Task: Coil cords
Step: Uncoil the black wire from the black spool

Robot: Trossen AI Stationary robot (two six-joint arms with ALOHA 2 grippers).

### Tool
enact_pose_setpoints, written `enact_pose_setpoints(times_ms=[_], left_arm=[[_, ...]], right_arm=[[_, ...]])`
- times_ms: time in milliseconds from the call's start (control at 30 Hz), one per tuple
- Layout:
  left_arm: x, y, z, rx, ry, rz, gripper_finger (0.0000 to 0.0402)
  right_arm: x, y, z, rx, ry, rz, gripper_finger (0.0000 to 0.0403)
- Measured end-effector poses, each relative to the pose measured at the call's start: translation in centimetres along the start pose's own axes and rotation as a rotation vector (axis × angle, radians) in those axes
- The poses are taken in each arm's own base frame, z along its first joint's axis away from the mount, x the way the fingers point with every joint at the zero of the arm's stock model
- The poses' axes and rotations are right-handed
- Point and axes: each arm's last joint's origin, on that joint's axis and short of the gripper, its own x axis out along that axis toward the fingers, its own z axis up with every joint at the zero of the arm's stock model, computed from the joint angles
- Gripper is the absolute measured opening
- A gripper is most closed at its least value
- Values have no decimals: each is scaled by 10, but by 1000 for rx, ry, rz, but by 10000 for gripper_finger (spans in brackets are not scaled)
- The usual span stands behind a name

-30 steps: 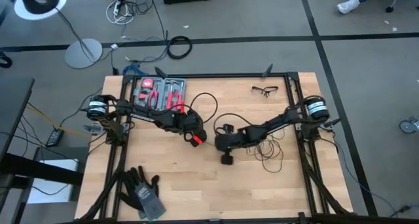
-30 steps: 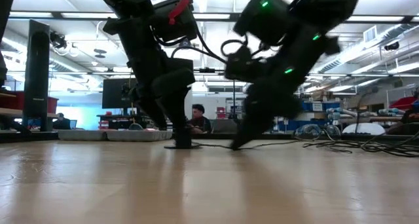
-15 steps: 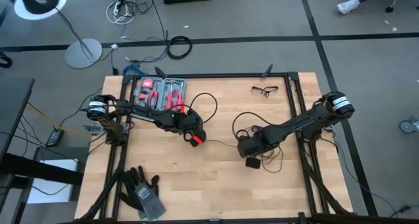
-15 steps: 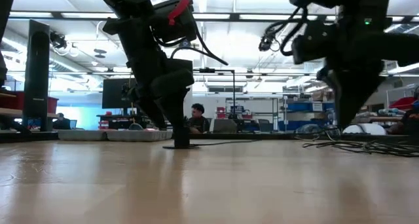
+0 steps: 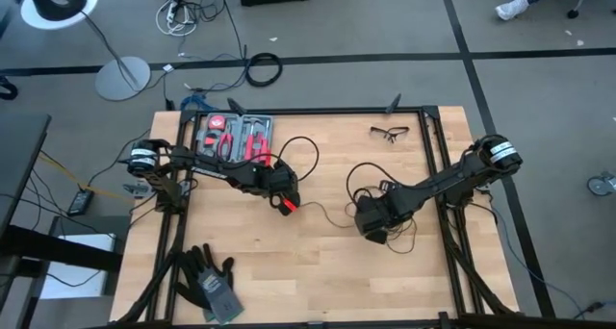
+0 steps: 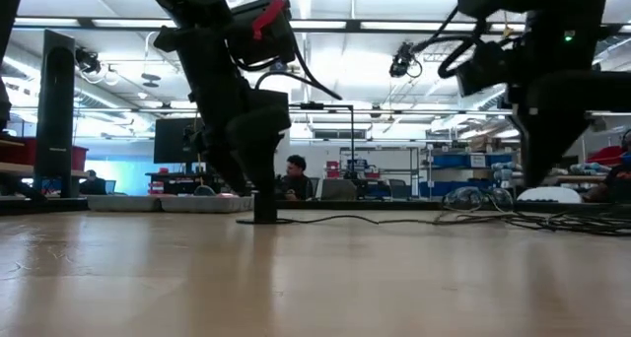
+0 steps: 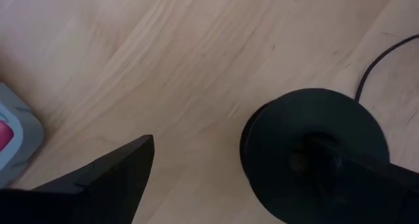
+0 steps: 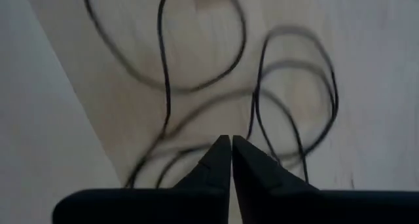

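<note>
1. The right claw is clenched: its two dark, tapered fingers meet tip to tip, with only a hairline seam between them. No strand can be made out between the tips.

2. Just past those tips the cord lies in loose, overlapping loops on the surface, a very thin black line against pale wood grain.

3. From above, the right claw sits right of centre, with the cord curling around and beside it in an untidy tangle that spreads toward the right rail.

4. The left claw is released, its matte black fingers spread wide. One finger rests over the puck, a flat, round, black disc lying on the wood, with the thin cord leaving its edge.

5. In the high view the left claw is near the middle of the surface, marked by a red part at its tip; a single thin strand runs from there across to the right-hand tangle.

6. Farther out, a grey tool case with red-handled tools sits at the far left corner, clear safety glasses lie near the far right edge, and dark fabric gloves lie at the near left.
</note>
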Motion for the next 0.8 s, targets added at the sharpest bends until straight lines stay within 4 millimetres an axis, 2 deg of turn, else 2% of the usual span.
enact_pose_setpoints(times_ms=[233,367,533,700,800], left_arm=[[0,-1,1,18,-12,-8,400],[-4,-3,4,41,-52,-20,400],[-31,-6,7,93,-161,-25,400],[-64,-2,12,129,-278,-26,400],[-75,-2,12,166,-307,-40,400]], right_arm=[[-2,11,19,-47,-256,16,33],[4,17,28,-113,-418,55,36],[14,14,30,-109,-487,75,34],[12,2,34,-93,-509,66,31],[9,-3,37,-81,-523,64,33]])
